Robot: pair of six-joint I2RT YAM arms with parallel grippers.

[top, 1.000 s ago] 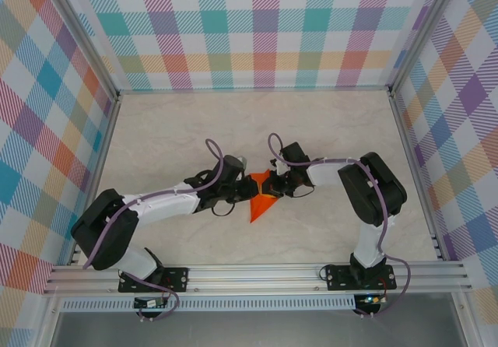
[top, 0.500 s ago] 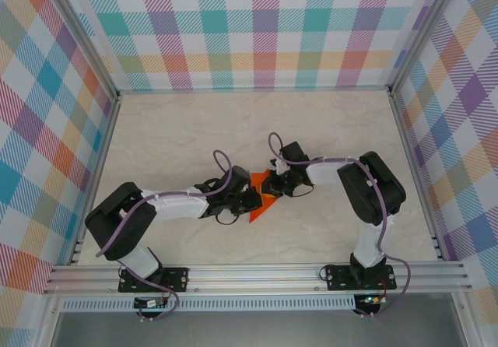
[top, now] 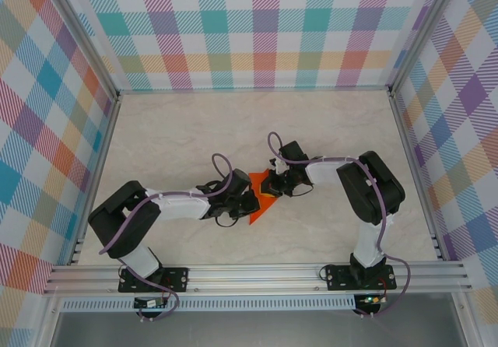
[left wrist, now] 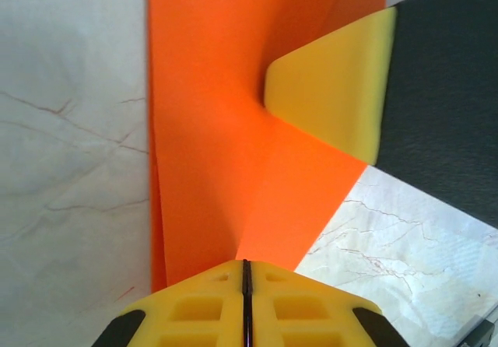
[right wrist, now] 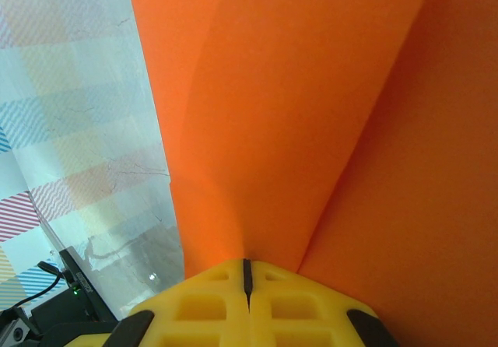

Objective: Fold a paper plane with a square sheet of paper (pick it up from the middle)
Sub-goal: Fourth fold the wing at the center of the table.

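The left gripper [left wrist: 245,263] is shut on top of the folded square sheet of paper [left wrist: 226,129], its yellow pads meeting with no orange edge caught between them. The right gripper [right wrist: 247,261] is shut and pressing down on the same sheet, whose layers fan out toward 12 o'clock. Seen from above, the left claw meets the paper from 9 o'clock and the right from 2 o'clock. The paper is at the middle of the table [top: 327,129], its lower tip pointing toward 7 o'clock.

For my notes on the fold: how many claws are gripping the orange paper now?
0. The left claw is shut on top of the orange paper at its left side; the right claw is shut and presses on it near its middle.
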